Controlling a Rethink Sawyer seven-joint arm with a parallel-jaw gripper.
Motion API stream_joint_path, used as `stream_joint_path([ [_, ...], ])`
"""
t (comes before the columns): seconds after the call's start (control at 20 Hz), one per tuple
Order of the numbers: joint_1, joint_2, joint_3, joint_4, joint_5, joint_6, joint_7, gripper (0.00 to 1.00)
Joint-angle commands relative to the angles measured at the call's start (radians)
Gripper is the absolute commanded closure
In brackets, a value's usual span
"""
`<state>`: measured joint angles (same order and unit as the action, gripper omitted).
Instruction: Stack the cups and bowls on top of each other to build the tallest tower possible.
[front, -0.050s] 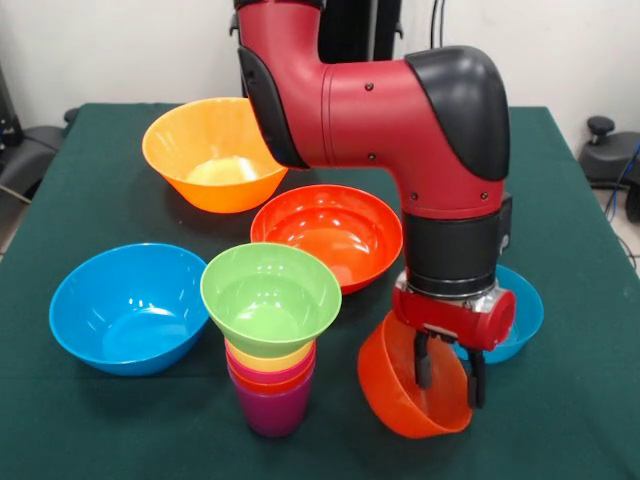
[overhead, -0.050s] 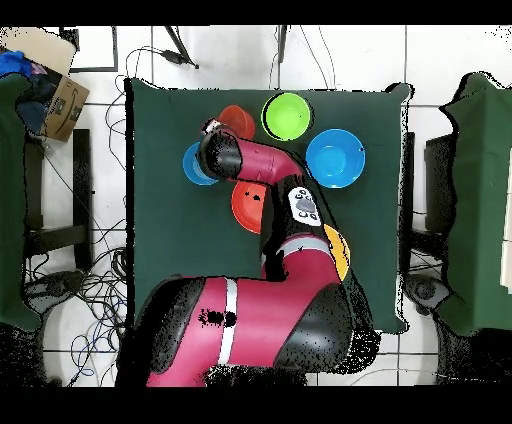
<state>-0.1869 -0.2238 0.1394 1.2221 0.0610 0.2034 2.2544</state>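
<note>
The gripper (front, -0.050s: 447, 378) was at the small orange bowl's rim, one finger inside the wall and one outside, open around the plastic. The bowl was tipped, its mouth turned to the right and a little up, its lower edge at or just above the green cloth; I could not tell whether it touched.

What mattered was where the tower (front, -0.050s: 271, 340) stood. In the front view it was just to the left of the orange bowl, near but apart. It was a nest of cups, purple at the bottom with orange, crimson and yellow rims above, and the green bowl (front, -0.050s: 270, 297) sat on top, mouth up and a bit wider than the cups under it. So the goal lay left of and above the gripper: the green rim stood higher than the orange bowl did.

My judgement was that the bowl would need lifting clear of the green rim first, then carrying sideways and levelling before it went down, or it might clip that rim and topple the column.

The small blue bowl (front, -0.050s: 520, 315) sat behind the gripper, the red bowl (front, -0.050s: 327, 232) behind the tower, the big blue bowl (front, -0.050s: 128, 306) left of it, and the yellow-orange bowl (front, -0.050s: 212, 152) farthest back.
</note>
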Motion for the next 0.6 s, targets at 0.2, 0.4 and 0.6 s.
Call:
stream_joint_path([
  [0.2, 0.005, 0.043, 0.051, -0.040, -0.004, -0.003, 0.063, 0.00],
  [0.4, -0.013, -0.012, 0.071, 0.007, 0.002, 0.012, 0.071, 0.00],
  [0.6, -0.032, -0.087, 0.091, 0.066, 0.014, 0.047, 0.076, 0.00],
])
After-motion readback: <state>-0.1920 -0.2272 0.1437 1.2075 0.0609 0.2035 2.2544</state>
